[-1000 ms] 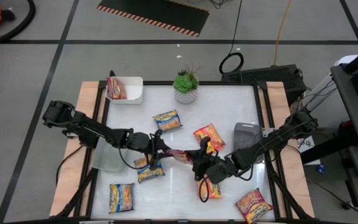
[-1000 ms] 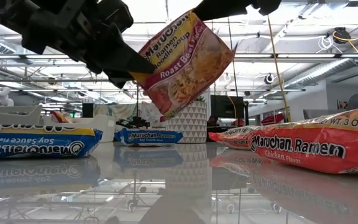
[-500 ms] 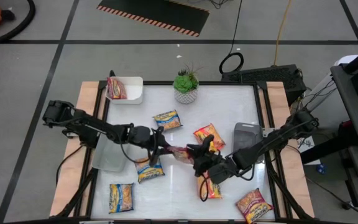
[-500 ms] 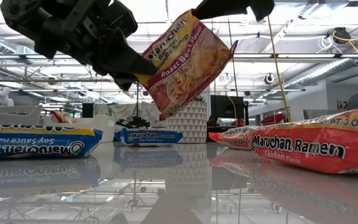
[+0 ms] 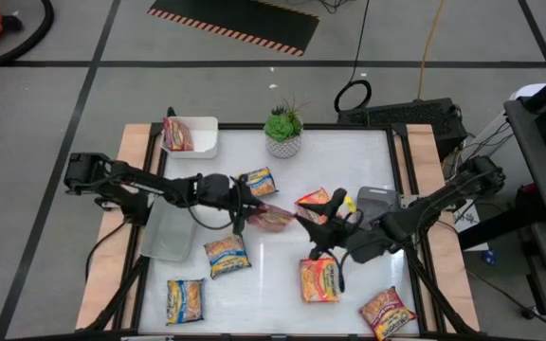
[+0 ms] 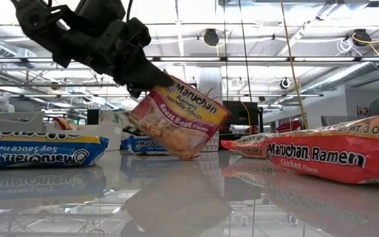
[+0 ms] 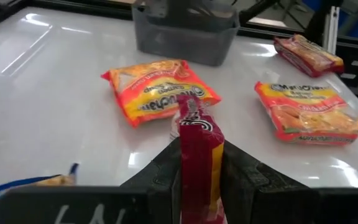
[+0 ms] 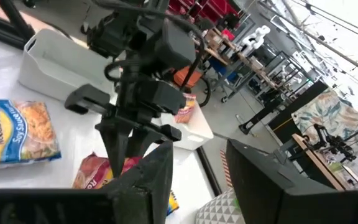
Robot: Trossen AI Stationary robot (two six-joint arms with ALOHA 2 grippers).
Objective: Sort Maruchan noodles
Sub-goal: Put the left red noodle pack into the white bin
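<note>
— How many noodle packets?
— Eight that show: three blue-and-yellow packets (image 5: 254, 182) (image 5: 226, 256) (image 5: 185, 301), three orange-red packets (image 5: 316, 204) (image 5: 318, 279) (image 5: 387, 313), and two dark red packets (image 5: 273, 218) (image 5: 177, 134).
— And trays?
— Three: a white tray (image 5: 207, 142) at eleven o'clock on the table, a pale tray (image 5: 164, 242) at nine, a grey tray (image 5: 375, 197) at three.
— Anything else?
— One potted plant (image 5: 283, 128) at twelve, and two arms (image 5: 131, 189) (image 5: 434, 204).
</note>
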